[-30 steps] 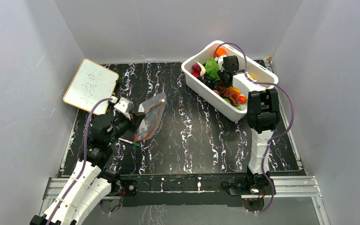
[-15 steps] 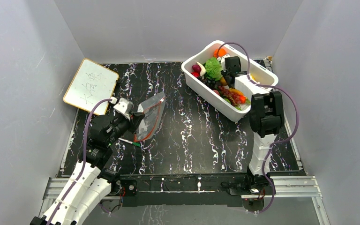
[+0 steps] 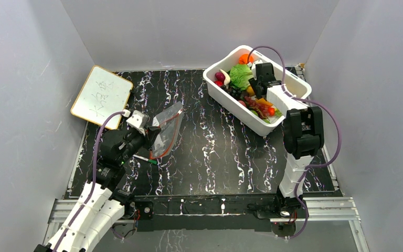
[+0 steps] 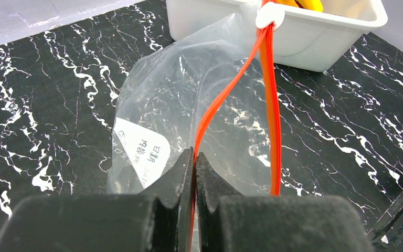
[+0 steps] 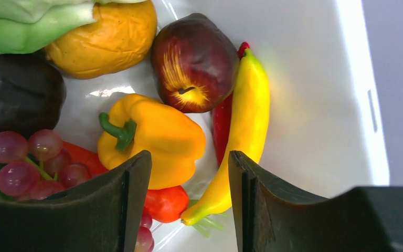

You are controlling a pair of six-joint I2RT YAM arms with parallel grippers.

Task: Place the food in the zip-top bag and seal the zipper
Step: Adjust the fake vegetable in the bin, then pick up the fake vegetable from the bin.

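My left gripper (image 4: 194,157) is shut on the red-orange zipper (image 4: 225,92) of the clear zip-top bag (image 4: 168,121), holding the bag's mouth up off the table; it also shows in the top view (image 3: 167,128). The zipper's white slider (image 4: 269,16) sits at the far end. My right gripper (image 5: 190,173) is open, inside the white tub (image 3: 231,100), above the food: a yellow pepper (image 5: 160,134), a banana (image 5: 246,126), a red apple (image 5: 193,60), purple grapes (image 5: 31,160) and a red piece (image 5: 165,202). In the top view the right gripper (image 3: 257,84) hangs over the tub's middle.
A small whiteboard (image 3: 102,95) lies at the back left. A green-and-white pen (image 3: 146,158) lies on the black marbled table beside the left arm. Grey walls close in on both sides and the back.
My right arm has shifted right and a little to the front over the tub. The left gripper and the bag have hardly moved.
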